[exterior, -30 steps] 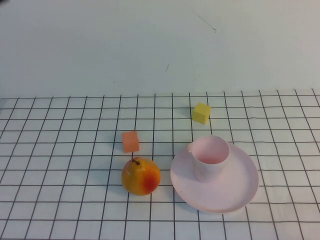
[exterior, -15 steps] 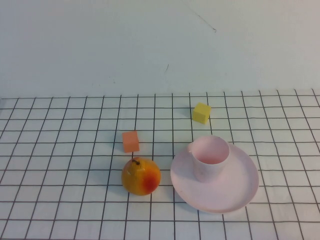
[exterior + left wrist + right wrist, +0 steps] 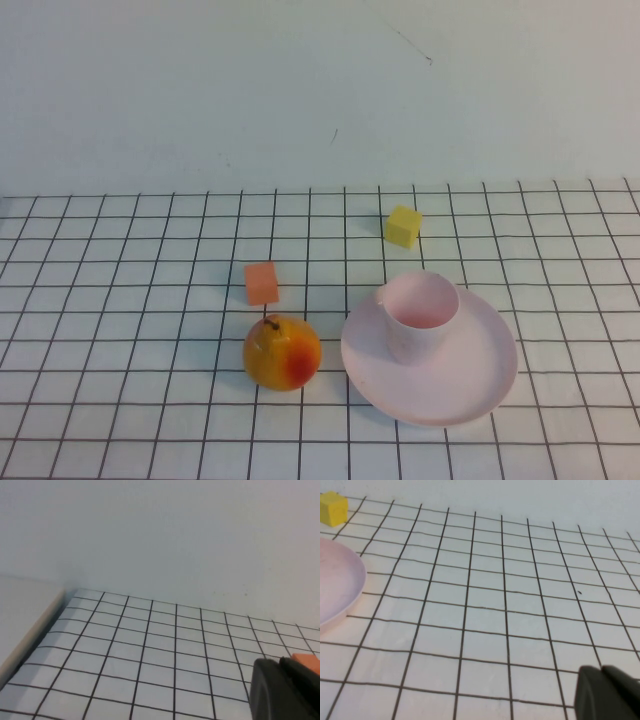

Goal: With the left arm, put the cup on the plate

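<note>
The plate (image 3: 430, 355) lies on the gridded table (image 3: 120, 300), right of the pear (image 3: 282, 352). The cup (image 3: 420, 315) already stands upright on its far-left part, nothing gripping it. The left gripper (image 3: 285, 690) and right gripper (image 3: 607, 692) sit well back; both are shut, empty.

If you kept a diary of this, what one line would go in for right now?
cup: upright on plate | left gripper: off table's left side | right gripper: right of plate | both out of high view
</note>
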You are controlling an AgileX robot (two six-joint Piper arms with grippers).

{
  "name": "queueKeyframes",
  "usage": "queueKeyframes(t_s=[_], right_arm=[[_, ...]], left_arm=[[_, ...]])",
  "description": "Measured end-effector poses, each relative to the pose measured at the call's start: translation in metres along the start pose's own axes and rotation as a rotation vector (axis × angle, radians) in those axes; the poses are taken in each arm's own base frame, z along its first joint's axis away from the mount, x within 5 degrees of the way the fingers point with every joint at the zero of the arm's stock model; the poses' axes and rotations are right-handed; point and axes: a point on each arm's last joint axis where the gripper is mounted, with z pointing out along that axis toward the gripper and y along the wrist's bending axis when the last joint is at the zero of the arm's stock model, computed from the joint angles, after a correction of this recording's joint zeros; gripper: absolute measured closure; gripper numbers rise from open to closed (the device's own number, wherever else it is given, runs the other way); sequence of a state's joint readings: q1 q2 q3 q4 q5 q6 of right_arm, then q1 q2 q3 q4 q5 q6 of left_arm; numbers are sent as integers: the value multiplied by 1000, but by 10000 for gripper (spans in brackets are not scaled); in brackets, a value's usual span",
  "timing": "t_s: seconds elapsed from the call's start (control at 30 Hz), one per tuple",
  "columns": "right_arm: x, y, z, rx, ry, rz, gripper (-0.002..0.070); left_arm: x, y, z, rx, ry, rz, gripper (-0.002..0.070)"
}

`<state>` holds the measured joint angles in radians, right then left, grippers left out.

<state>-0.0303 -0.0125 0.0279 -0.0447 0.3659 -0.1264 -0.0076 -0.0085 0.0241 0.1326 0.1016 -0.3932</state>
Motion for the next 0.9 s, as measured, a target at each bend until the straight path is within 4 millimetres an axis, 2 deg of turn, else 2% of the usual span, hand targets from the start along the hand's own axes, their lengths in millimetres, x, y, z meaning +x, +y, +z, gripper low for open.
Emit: queueKeyframes(t_s=[0.23,0.4,0.63,0.9], right_arm=[[0,0,0,0,0,0,678],[0,0,0,0,0,0,678],[0,0,0,0,0,0,678],[0,0,0,0,0,0,678]], left_arm=[[2,6,0,-93,7,-14,676],[5,7,0,-105,43,29,676],[18,12,-2,-139,187,44,676],[18,12,-3,-146,199,45,676]])
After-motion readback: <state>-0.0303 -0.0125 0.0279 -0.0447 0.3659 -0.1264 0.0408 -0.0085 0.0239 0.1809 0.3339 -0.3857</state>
